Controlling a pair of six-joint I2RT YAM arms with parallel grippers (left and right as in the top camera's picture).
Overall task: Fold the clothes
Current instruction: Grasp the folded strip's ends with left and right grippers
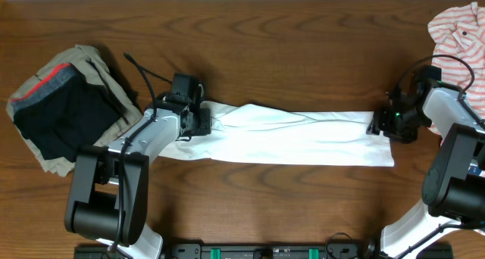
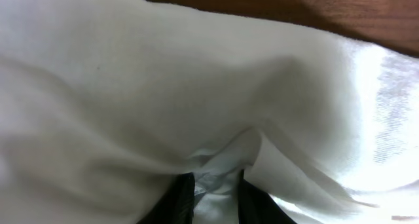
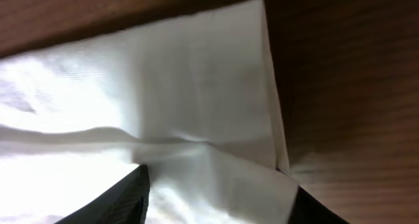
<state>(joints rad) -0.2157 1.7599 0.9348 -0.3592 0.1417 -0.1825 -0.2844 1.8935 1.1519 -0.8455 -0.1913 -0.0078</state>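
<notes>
While left tool [image 2: 215, 183] pinches the clothes [image 1: 303, 141], right tool [image 3: 219, 185] seemingly parted over their other end

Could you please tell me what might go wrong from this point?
The left end effector pinches only a bunched bit of the white garment; pulling may unravel the fold. The right end effector stands open at the far end, so that corner may drag or crease.
</notes>
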